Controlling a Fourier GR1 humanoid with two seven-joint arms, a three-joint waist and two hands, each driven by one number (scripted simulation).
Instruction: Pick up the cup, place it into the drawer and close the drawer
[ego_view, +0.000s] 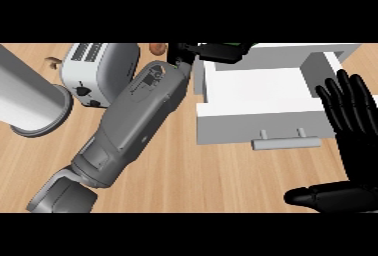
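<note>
My left forearm (140, 110) reaches diagonally from the lower left to the top middle. Its black left hand (210, 51) sits at the picture's upper edge, over the back left corner of the open white drawer (221, 127). The fingers are curled round a green cup (235, 45), of which only a sliver shows past them. The drawer's inside looks bare and its grey handle (286, 143) faces me. My right hand (336, 196) rests open at the right edge, fingers up, in front of the drawer's right side.
A white toaster (96, 70) stands left of my left forearm. A tall grey cylinder (29, 100) occupies the far left. Small brown items (156, 48) lie behind the toaster. Bare wooden counter (221, 180) spreads in front of the drawer.
</note>
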